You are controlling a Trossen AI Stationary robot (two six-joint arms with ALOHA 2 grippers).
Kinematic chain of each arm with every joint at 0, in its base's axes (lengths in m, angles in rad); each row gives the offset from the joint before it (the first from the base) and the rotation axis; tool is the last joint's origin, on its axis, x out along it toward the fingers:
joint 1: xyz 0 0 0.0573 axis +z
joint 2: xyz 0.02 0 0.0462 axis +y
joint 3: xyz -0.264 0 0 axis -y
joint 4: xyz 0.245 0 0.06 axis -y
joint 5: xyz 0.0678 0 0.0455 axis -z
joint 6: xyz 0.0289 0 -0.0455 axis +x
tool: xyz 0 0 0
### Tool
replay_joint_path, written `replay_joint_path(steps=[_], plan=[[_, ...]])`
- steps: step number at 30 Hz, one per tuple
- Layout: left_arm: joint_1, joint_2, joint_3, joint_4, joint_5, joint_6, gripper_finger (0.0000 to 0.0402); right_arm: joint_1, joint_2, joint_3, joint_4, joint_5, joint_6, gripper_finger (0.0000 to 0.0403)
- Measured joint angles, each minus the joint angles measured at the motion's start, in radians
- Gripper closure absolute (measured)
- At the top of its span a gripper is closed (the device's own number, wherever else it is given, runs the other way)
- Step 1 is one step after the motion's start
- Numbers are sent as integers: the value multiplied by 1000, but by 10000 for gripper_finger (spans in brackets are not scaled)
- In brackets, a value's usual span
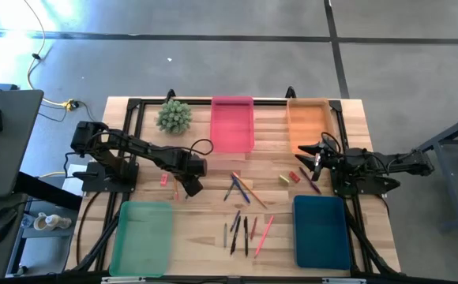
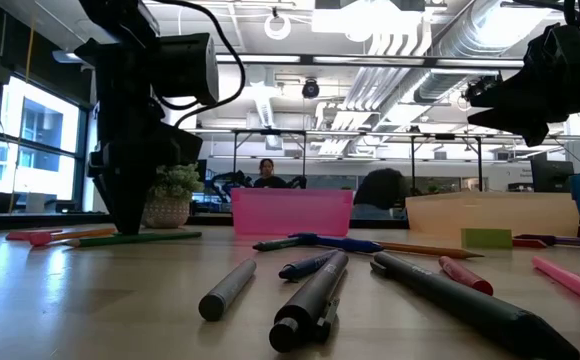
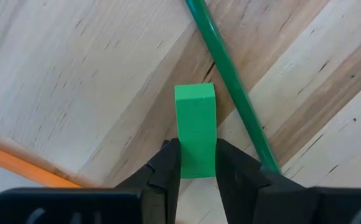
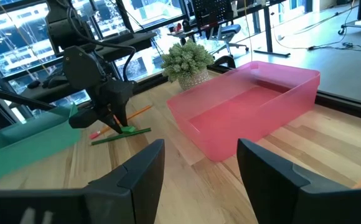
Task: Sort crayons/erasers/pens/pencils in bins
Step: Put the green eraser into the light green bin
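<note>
Green eraser (image 3: 195, 129) pinched in left claw (image 3: 196, 163), seen only by wrist, right claw (image 4: 199, 168) spread, raised

Grey concrete floor (image 1: 213, 63), bright windows (image 2: 40, 140), exposed ceiling ducts (image 2: 440, 40), distant desks (image 2: 450, 160).

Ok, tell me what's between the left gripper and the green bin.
An orange pencil, per the high view. The left gripper, closed on a green eraser, has that pencil between it and the green bin.

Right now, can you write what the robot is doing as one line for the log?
left hand: shut on green eraser at the table | dark green pencil: beside it | right hand: open, raised, waiting near orange bin
</note>
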Motion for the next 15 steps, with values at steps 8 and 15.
replay_joint_path(steps=[8,15], plan=[[2,-37,-7,-9,-11,-19,323,0,0,0,0,0,2,210],[1,-99,-5,-36,3,-49,323,0,0,0,0,0,0,210]])
